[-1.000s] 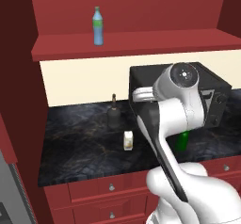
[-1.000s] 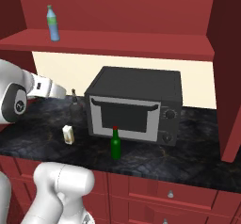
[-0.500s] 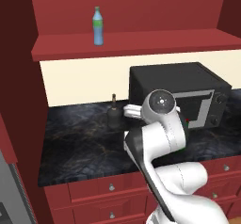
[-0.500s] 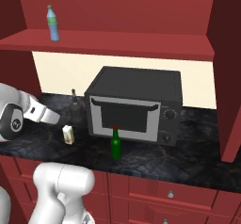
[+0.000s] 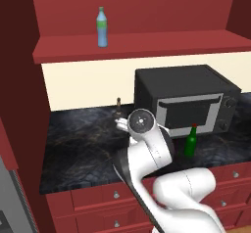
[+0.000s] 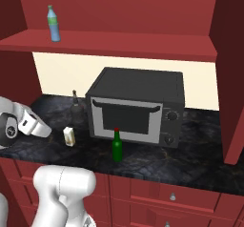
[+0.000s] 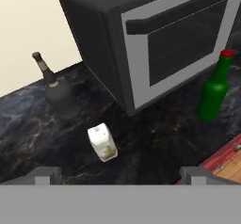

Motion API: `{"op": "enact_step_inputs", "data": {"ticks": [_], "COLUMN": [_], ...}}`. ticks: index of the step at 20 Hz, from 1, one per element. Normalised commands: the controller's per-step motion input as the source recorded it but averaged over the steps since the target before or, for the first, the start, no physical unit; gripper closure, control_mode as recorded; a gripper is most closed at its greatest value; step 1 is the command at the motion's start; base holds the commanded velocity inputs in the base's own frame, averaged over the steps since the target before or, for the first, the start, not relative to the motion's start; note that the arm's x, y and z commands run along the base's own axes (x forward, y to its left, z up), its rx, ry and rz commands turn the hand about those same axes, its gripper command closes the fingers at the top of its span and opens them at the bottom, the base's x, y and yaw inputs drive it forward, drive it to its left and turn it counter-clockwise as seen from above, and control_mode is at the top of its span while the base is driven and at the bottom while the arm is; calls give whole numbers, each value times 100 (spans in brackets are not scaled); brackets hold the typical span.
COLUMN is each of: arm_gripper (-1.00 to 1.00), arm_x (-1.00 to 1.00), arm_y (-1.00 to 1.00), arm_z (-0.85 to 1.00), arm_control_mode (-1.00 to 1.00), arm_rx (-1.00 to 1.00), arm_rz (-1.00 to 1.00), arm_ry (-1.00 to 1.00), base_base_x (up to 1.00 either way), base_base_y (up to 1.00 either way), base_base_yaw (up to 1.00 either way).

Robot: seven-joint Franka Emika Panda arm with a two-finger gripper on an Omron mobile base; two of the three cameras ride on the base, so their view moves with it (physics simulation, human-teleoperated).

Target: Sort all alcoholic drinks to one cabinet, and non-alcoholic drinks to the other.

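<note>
Gripper (image 7: pixel 120 175) open, empty, above the counter (image 7: pixel 155 138). Carton (image 7: pixel 102 143) at 11 o'clock of it; dark bottle (image 7: pixel 60 96) beyond; green bottle (image 7: pixel 214 90) at 2 o'clock, before the microwave (image 7: pixel 155 39).

I see glossy green glass bottle (image 7: pixel 214 92) beside matt black microwave (image 7: pixel 155 39); counter (image 7: pixel 155 138) polished dark marble; carton (image 7: pixel 103 143) matt.

- White Franka arm (image 5: pixel 147 153), glossy rounded links, bulbous base segment
- Dark grey joint bands between links
- Round dark grey end cap with small centre hub on the joint
- Claw (image 7: pixel 120 173): two small grey squared finger tips
</note>
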Motion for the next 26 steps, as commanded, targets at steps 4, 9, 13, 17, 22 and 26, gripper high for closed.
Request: {"op": "enact_step_inputs", "data": {"ticks": [4,9,13,17,22,26], "arm_gripper": [-100,-100,-100,-100,-100,-100], "arm_x": [18,32,42,45,35,30], "arm_y": [30,28,22,13,1,0], "arm_z": [-49,-45,-37,-29,-14,-7], "arm_control_mode": [-100,-100,-100,-100,-100,-100], "arm_rx": [0,0,0,0,0,-3], "arm_rz": [-13,-15,-16,-16,-17,-16], "arm_ry": [0,-1,-2,-1,0,10], "base_base_x": [0,0,0,0,0,0], "base_base_y": [0,0,0,0,0,0], "base_base_yaw": [0,0,0,0,0,0]}}
